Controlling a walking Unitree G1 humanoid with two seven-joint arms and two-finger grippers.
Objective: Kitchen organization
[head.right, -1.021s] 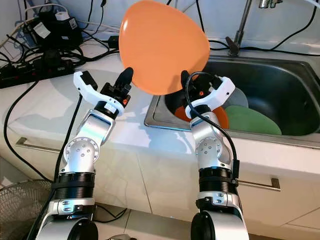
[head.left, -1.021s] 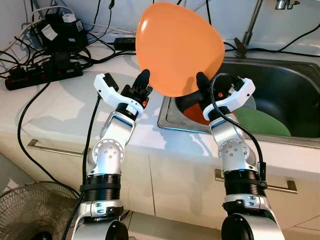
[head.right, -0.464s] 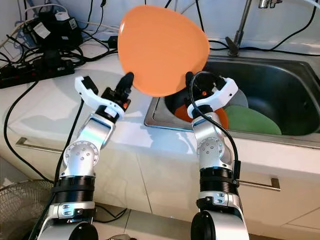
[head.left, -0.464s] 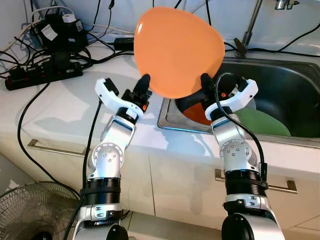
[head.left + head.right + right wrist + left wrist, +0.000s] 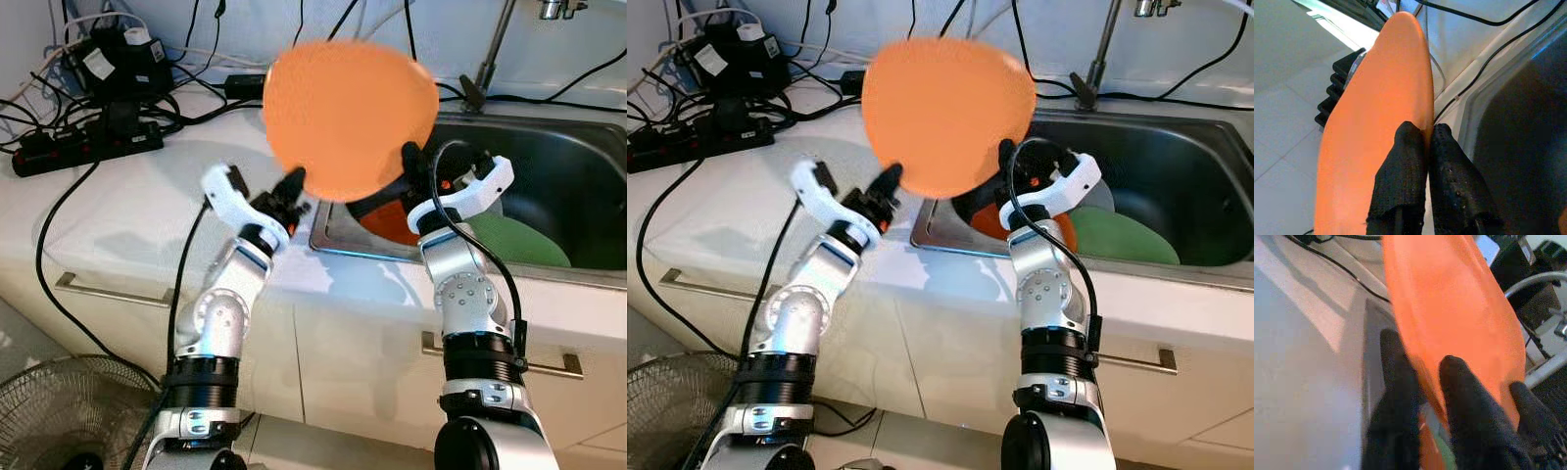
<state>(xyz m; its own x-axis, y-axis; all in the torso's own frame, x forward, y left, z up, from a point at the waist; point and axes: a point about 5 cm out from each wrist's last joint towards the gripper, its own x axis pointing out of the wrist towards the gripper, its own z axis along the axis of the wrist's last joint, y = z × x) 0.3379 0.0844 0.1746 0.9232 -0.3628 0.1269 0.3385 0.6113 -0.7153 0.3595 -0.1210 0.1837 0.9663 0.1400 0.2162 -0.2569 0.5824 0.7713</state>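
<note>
- Your right gripper (image 5: 1422, 147) was clamped on the rim of the orange plate (image 5: 348, 117), one black finger on each face, pinching the edge tight.
- You had the plate lifted on edge above the white counter (image 5: 118, 196), over the near left corner of the steel sink (image 5: 549, 157); it looked blurred in both eye views.
- Your left gripper (image 5: 1420, 382) sat at the plate's lower left edge, its fingers set narrowly apart on either side of the rim. Whether they were actually pressing the plate, you could not tell from these views.
- Your left arm reached up from the counter's front edge, with the gripper just beside the sink's left wall.
- In the sink lay a second orange plate (image 5: 387, 220), partly hidden behind your right wrist, and a green plate (image 5: 514, 240) just beside it to the right.
- A black power strip (image 5: 83, 147) and a tangle of cables sat on the counter at the far left, well apart from the plate.
- A fan (image 5: 69, 411) stood on the floor below, on the left.
</note>
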